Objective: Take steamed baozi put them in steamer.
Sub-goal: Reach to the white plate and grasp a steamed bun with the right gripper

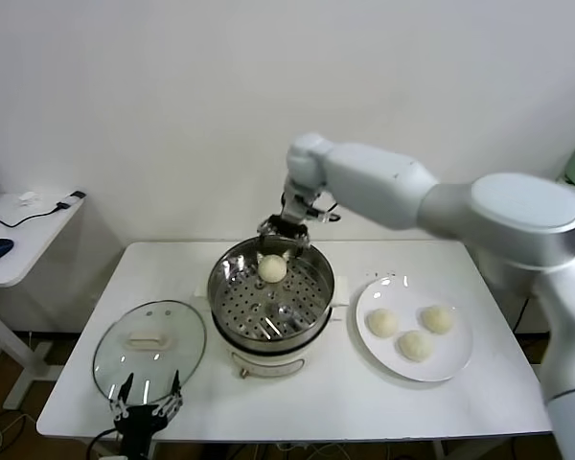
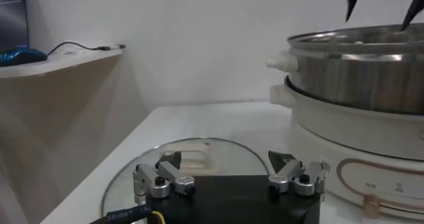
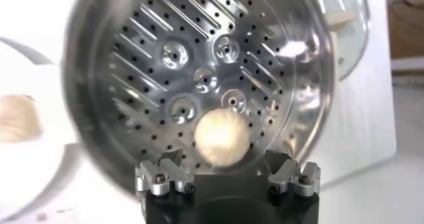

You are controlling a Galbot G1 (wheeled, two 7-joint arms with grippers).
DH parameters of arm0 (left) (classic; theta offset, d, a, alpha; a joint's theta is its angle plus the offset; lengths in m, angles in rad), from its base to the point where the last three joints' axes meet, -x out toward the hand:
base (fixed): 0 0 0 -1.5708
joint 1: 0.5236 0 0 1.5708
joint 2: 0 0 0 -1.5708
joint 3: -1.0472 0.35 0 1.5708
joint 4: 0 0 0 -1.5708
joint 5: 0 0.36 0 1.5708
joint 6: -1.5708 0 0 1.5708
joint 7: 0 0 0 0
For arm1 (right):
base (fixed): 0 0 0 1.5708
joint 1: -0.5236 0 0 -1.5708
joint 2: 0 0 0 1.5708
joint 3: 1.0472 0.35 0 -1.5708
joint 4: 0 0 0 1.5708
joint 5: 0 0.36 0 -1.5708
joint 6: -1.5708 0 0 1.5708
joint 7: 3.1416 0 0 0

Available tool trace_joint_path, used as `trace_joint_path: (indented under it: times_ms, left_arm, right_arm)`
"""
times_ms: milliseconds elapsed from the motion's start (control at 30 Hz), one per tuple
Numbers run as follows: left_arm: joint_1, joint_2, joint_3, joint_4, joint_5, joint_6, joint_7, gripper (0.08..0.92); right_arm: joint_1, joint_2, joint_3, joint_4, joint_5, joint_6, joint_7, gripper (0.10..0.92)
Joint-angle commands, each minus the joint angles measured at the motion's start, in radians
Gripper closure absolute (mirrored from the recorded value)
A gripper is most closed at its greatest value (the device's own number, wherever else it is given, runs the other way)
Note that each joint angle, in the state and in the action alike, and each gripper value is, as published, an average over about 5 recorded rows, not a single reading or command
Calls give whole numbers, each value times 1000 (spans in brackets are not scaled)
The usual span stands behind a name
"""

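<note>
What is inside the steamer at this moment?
One baozi lies on the perforated insert at the far side of the steamer, just below the right tool, which is open. The rest of the insert is bare. Anything under the insert is hidden.

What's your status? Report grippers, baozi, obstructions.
Right gripper open above steamer, one baozi in basket. Left gripper open, parked over glass lid. Three baozi on plate. Nothing blocking.
</note>
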Motion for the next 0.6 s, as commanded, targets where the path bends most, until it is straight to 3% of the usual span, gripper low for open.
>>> trace_joint_path:
  times_ms: [33,333,600]
  left_arm:
    - [0,-1,1,-1,0,-1,0,177]
    - [-17,3,-3,6,-7,1,0,177]
    - [-21,3,-3,10,-4,1,4,177]
  right_arm:
    - [273,-357,-329,308,343,-413,21,203]
    - [176,-615,-425,561,364,-706,188,202]
    - [-96,-622,-244,530,326,-833,288,203]
